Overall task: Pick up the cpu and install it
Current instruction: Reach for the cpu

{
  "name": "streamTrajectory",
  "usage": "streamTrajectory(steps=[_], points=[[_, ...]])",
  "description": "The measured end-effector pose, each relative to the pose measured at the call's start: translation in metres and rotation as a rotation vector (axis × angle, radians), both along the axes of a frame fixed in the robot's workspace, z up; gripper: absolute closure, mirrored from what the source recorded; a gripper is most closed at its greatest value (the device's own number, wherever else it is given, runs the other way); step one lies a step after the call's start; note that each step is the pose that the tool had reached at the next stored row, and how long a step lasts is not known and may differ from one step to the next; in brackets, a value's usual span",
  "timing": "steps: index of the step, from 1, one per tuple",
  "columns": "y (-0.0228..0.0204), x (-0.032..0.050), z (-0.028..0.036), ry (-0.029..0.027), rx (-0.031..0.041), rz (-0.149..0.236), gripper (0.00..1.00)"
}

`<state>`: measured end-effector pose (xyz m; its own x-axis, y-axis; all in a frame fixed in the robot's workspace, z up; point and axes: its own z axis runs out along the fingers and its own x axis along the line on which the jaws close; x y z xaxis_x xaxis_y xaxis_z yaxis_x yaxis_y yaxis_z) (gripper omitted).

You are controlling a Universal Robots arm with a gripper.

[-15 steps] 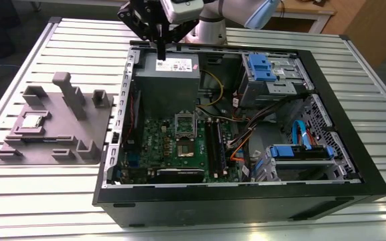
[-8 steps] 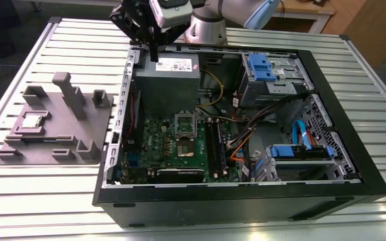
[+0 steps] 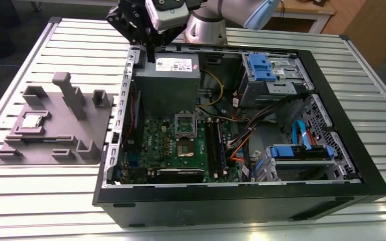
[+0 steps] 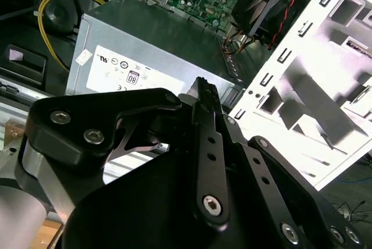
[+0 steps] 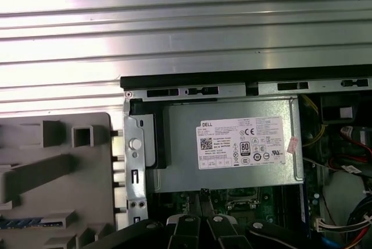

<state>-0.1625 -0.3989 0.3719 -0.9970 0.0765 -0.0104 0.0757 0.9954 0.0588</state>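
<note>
Ribbed silver metal makes up the table (image 3: 59, 201), and a big black computer case (image 3: 354, 165) lies on it with its side open. Inside the case sits a green motherboard (image 3: 159, 145) with a metal socket (image 3: 185, 133) in the middle. Above the motherboard, as the exterior view shows it, is a grey power supply (image 3: 166, 85) with a white label. A yellow cable (image 3: 214, 85) curls beside it. Blue drive holders (image 3: 260, 65) sit on the exterior view's right side of the case.

A grey plastic tray (image 3: 79, 145) lies flat on the table, just beside the case on the exterior view's left. The cpu (image 3: 32, 122) rests on this tray. It is a small flat square with a shiny top. Nothing is touching it.

The gripper (image 3: 151, 56) hangs over the corner of the power supply, near the edge of the case. It is well apart from the cpu. In both wrist views its black fingers are squeezed close together, with nothing between them. In the second wrist view the gripper (image 4: 203, 86) points at the power supply (image 4: 145, 34), and the tray (image 4: 325, 86) looks bright white behind it. In the first wrist view the gripper (image 5: 203, 194) sits over the near edge of the power supply (image 5: 186, 144), with the tray (image 5: 58, 167) off to one side.
</note>
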Motion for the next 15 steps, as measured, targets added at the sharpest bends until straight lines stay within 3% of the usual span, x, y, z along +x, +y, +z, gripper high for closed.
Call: streamTrajectory(steps=[1, 15], points=[[0.0000, -0.0044, -0.0017, 0.0022, 0.0035, 0.000, 0.90], [0.0000, -0.0072, -0.0022, 0.0025, 0.0043, 0.000, 0.90]])
